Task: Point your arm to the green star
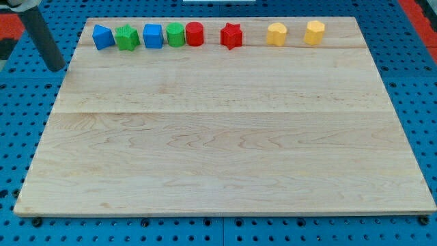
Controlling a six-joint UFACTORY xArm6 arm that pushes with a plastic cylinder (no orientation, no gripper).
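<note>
My tip [57, 69] rests at the tabletop's [225, 143] left edge, below and left of the blue block [102, 37]. The green star [127, 37] sits just right of that block in the top row, well apart from my tip.

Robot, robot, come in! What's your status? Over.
My tip at board's left edge. Green star in top row, up-right of tip. Blue block between them.

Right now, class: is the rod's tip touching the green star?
Apart. The camera view shows my tip at the board's left edge, with bare wood and the blue block between it and the green star.
</note>
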